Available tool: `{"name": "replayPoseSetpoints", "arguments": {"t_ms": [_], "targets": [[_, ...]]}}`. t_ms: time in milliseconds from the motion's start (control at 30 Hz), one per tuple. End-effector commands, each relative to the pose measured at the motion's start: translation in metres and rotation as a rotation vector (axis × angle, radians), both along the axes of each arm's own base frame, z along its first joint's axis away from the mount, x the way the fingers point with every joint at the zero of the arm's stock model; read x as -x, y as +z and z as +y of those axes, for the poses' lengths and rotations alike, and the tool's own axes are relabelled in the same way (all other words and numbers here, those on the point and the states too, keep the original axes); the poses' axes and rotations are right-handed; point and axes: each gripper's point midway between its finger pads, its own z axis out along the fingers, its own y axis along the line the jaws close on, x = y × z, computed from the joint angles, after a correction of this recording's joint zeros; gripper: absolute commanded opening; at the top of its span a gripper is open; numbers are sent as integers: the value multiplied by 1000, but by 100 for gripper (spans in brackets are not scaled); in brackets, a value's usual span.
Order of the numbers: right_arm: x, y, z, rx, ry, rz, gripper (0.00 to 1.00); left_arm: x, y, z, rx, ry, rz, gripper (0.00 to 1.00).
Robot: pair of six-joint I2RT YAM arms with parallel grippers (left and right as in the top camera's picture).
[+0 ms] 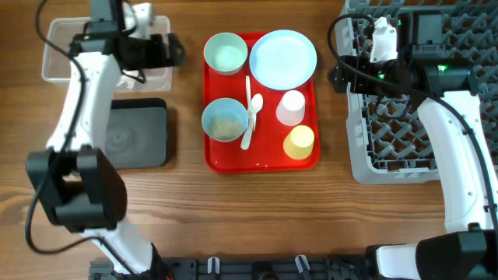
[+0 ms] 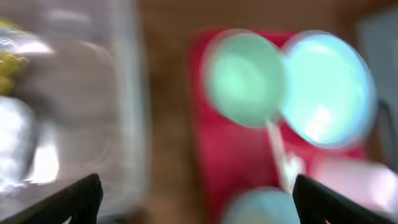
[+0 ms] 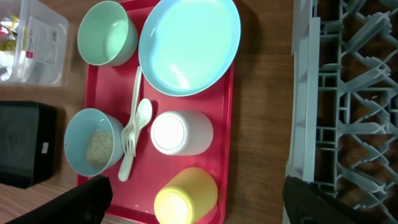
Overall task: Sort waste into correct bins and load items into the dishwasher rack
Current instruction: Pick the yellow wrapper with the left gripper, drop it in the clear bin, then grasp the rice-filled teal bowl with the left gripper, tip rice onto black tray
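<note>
**Left hand** [image 2: 196,182]: released, fingers wide apart, nothing between them. Hangs at the 3 o'clock edge of the clear tub [image 1: 48,50], over the bench strip between tub and red tray [image 1: 263,161]. Wrist view blurred, fine detail unreadable. Judged free for another pickup.

**Right hand** [image 3: 198,186]: released, fingers spread, likewise empty. Poised at the 9 o'clock side of the dishwasher rack [image 1: 381,148], looking down on the red tray. Judged well placed to carry dishes across.

**Clear tub**: at 10 o'clock on the bench. Holds a yellow wrapper [image 3: 9,28] and a white mass [image 2: 15,140], probably the napkin. Lying there as sorted waste.

**Black tray** [image 1: 136,134]: just at 6 o'clock of the tub. No waste made out inside.

**Red tray**: bench centre, serving as a staging board for the dishes.
- Empty bowl [image 1: 226,53] at 11 o'clock.
- Light-blue plate [image 1: 282,58] at 1 o'clock.
- Second bowl [image 1: 225,119] at 8 o'clock, with rice-like grains [image 3: 98,146] in its bottom.
- Spoon and fork [image 3: 134,134] side by side against that bowl's 3 o'clock rim.
- White cup [image 3: 181,132] near centre.
- Yellow cup [image 3: 185,196] at 5 o'clock.

**Dishwasher rack**: at 3 o'clock on the bench, no dishes seen among the pegs. Loading judged not yet begun. Grains probably to be tipped out before that bowl goes in.
</note>
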Motion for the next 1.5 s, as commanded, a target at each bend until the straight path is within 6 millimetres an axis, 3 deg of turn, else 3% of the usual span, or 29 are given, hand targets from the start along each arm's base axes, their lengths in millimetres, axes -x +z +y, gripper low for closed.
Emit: {"name": "replayPoseSetpoints", "arguments": {"t_ms": [0,33,133,233,300,533,800,1000,1100,1267,1367,1467], "targets": [[-6,3,1,1,-5,-14,93,43,3,-80,61,-239,77,95],[-6,3,1,1,-5,-13,93,58,-11,-97,7,-296,124,95],[-4,2,1,2,-5,-5,93,83,-40,-123,-149,-353,206,94],[-4,2,1,0,-7,-5,93,101,-59,-148,-233,-375,249,89],[-4,2,1,0,-8,-3,93,107,-73,-156,-291,-396,265,81],[-3,2,1,0,-8,-1,93,121,-121,-157,-332,-330,365,72],[-3,2,1,0,-8,-1,93,126,-133,-158,-333,-336,371,49],[-5,3,1,0,-8,-9,93,142,-155,-156,-346,-353,397,47],[-6,3,1,0,-8,-11,93,138,-155,-158,-340,-352,380,45],[-6,3,1,0,-8,-12,93,137,-153,-159,-338,-352,374,5],[-6,3,1,0,-8,-13,93,137,-144,-158,-333,-350,361,4],[-6,3,1,0,-8,-13,93,131,-119,-157,-305,-307,324,4]]}}
